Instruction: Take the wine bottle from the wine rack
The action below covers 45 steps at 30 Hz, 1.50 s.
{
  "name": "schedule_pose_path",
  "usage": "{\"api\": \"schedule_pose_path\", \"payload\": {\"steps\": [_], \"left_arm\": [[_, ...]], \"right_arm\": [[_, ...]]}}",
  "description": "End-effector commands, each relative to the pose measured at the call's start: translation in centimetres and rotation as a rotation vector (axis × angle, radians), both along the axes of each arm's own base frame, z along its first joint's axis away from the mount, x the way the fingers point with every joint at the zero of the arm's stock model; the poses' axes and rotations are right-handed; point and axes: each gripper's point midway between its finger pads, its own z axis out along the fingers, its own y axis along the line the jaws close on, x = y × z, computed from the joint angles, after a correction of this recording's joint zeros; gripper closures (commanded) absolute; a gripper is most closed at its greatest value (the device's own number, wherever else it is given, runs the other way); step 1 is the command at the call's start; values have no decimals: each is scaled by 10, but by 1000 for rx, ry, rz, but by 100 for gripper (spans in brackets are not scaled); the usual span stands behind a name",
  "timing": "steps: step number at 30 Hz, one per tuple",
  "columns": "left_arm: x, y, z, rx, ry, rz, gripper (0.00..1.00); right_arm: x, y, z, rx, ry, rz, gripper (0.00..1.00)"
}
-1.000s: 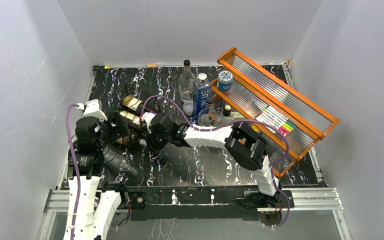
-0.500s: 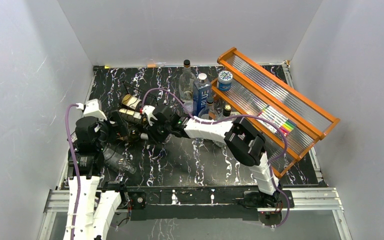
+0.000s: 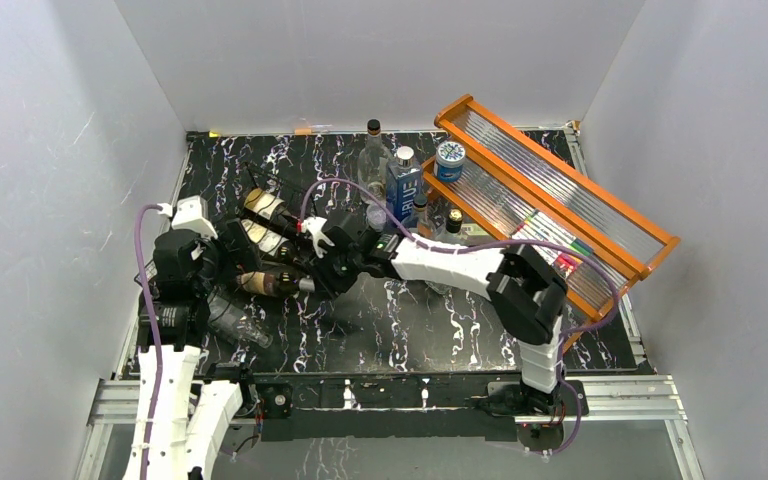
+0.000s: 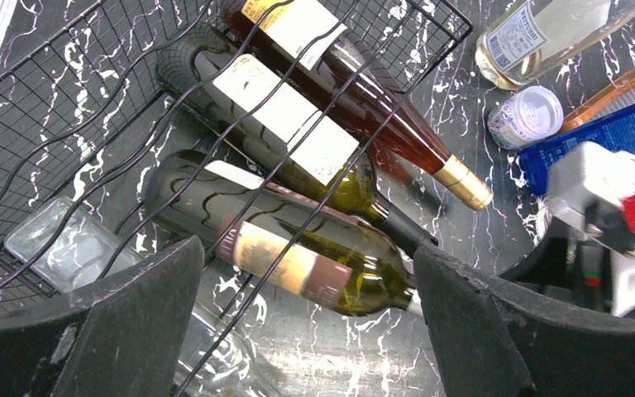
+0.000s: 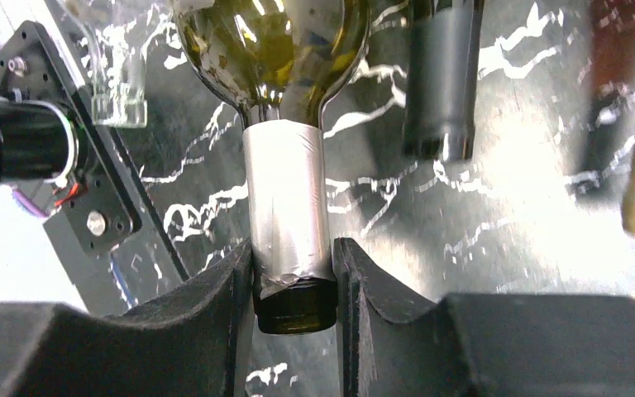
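Note:
The black wire wine rack (image 3: 243, 215) lies at the left of the table and fills the left wrist view (image 4: 74, 107). Three wine bottles lie in it. My right gripper (image 3: 322, 274) is shut on the silver-foiled neck (image 5: 288, 207) of the nearest one, a green wine bottle (image 3: 268, 284) with a tan and maroon label (image 4: 298, 269). Its shoulder sticks out past the rack's open end. My left gripper (image 4: 306, 331) is open wide, just above the rack's near end and this bottle, touching nothing.
Two more bottles stay in the rack, one white-labelled (image 4: 285, 124) and one amber with a gold cap (image 4: 405, 141). A clear glass bottle (image 3: 242, 324) lies near the left arm. A clear bottle (image 3: 372, 160), blue carton (image 3: 402, 190) and orange tiered shelf (image 3: 560, 210) stand at the back right.
My right gripper has pulled back to the right, still shut on the bottle's neck. The green bottle has slid further out of the rack. The left arm has barely moved.

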Motion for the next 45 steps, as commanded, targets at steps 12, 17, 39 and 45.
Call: {"api": "schedule_pose_path", "payload": {"steps": [12, 17, 39, 45], "left_arm": [[6, -71, 3, -163, -31, -379, 2], [-4, -111, 18, -276, -103, -591, 3], [-62, -272, -10, 51, -189, -1164, 2], [-69, -305, -3, 206, -326, -1213, 2]], "right_arm": [[-43, -101, 89, -112, 35, -70, 100], [-47, -137, 104, -149, -3, -124, 100], [-70, -214, 151, -154, -54, -236, 100], [-76, -223, 157, -158, -41, -248, 100]]}}
